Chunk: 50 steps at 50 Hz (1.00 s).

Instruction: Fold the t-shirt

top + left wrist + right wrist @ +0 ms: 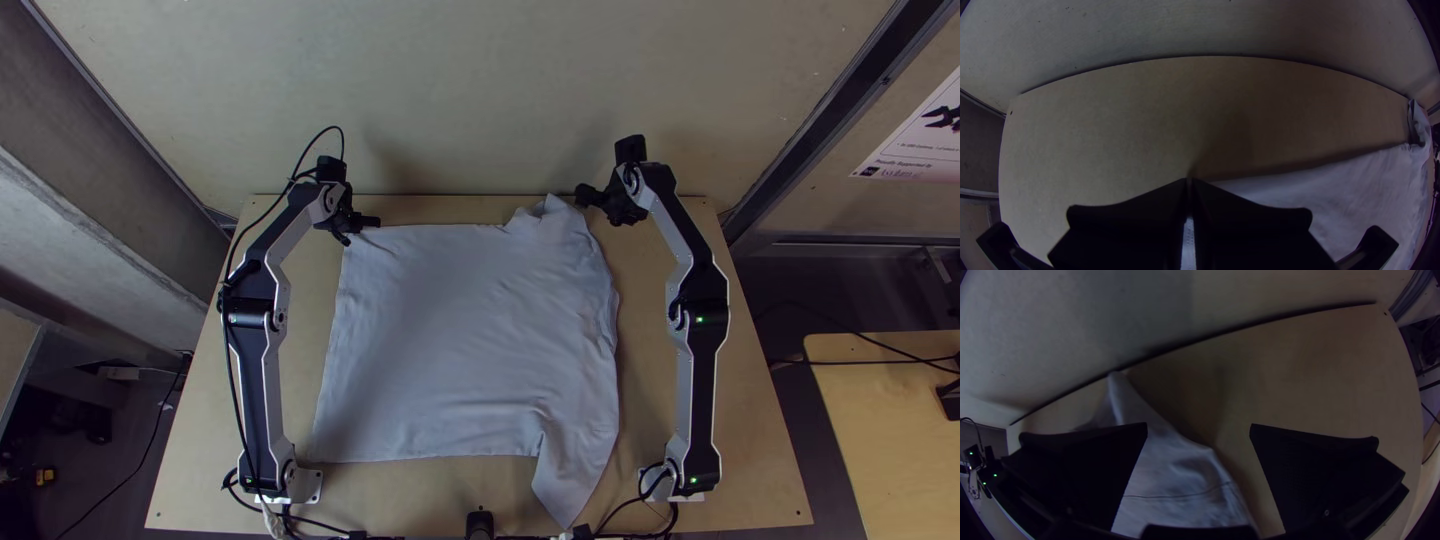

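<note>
Your black left pincer (1189, 179) pinches the broad pale cloth t-shirt (470, 340); closed beside it, your spread black right pincer (1199, 425) could miss.

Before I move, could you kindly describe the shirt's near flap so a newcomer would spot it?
On the wooden table lies a pale, spread-out t-shirt. At its near right corner, the flap tapers to a point beyond the straight edge beside it.

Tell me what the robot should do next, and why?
Probably ease the right gripper onto the bunched far corner of the t-shirt and close it: it's open beside that corner, while the left gripper holds the other far corner.
</note>
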Each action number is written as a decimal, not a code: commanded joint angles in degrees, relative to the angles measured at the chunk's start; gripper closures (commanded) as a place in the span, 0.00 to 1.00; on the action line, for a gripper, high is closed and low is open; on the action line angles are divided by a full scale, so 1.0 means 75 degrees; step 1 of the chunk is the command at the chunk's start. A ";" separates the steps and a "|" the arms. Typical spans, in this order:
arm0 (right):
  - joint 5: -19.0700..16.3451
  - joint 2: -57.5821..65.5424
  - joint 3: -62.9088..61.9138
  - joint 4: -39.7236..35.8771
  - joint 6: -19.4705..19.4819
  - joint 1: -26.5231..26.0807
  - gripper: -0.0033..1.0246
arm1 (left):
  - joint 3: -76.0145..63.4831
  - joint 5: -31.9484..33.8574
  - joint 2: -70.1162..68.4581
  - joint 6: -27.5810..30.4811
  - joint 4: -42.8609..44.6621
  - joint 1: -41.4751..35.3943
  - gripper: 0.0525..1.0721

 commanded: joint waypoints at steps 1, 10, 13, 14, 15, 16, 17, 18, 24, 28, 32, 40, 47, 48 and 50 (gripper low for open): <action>-0.0257 0.0351 0.0259 0.0130 0.0394 0.0128 0.11 | -0.0283 -0.0080 -0.0042 -0.0020 -0.0178 0.0108 0.97; -0.0515 0.0656 0.0481 0.0399 0.0534 0.0233 0.15 | -0.0283 -0.0091 -0.0089 -0.0008 -0.0213 0.0178 0.97; -0.0573 0.0773 0.0575 0.0481 0.0570 0.0268 0.19 | -0.0283 -0.0091 -0.0113 0.0004 -0.0237 0.0201 0.97; -0.0585 0.0808 0.0587 0.0528 0.0605 0.0280 0.19 | -0.0283 -0.0091 -0.0124 0.0015 -0.0237 0.0213 0.97; -0.0608 0.0855 0.0622 0.0552 0.0640 0.0292 0.19 | -0.0283 -0.0091 -0.0124 0.0027 -0.0248 0.0225 0.97; -0.0655 0.0890 0.0645 0.0552 0.0640 0.0303 0.19 | -0.0283 -0.0091 -0.0136 0.0039 -0.0260 0.0225 0.97; -0.0690 0.0925 0.0669 0.0563 0.0640 0.0315 0.19 | -0.0283 -0.0091 -0.0136 0.0051 -0.0272 0.0225 0.97; -0.0702 0.0960 0.0669 0.0587 0.0640 0.0327 0.19 | -0.0283 -0.0091 -0.0148 0.0062 -0.0295 0.0236 0.97; -0.0808 0.1031 0.0704 0.0751 0.0687 0.0385 0.42 | -0.0283 -0.0115 -0.0183 0.0074 -0.0307 0.0295 0.97; -0.0808 0.1042 0.0704 0.0950 0.0687 0.0385 0.75 | -0.0283 -0.0115 -0.0195 0.0097 -0.0319 0.0330 0.97; -0.0808 0.1042 0.0704 0.1044 0.0628 0.0385 0.97 | -0.0283 -0.0127 -0.0195 0.0097 -0.0342 0.0342 0.97; -0.0796 0.0867 0.0622 0.1044 0.0616 0.0362 0.97 | -0.0353 -0.0127 -0.0195 0.0097 -0.0377 0.0330 0.97; -0.0796 0.0632 0.0551 0.1044 0.0499 0.0257 0.97 | -0.0377 -0.0115 -0.0335 0.0027 -0.0354 0.0272 0.97; -0.0796 0.0597 0.0540 0.1044 0.0476 0.0221 0.97 | -0.0377 -0.0103 -0.0382 0.0015 -0.0342 0.0248 0.97; -0.0784 0.0550 0.0551 0.1056 0.0452 0.0175 0.97 | -0.0377 -0.0068 -0.0499 0.0015 -0.0307 0.0201 0.97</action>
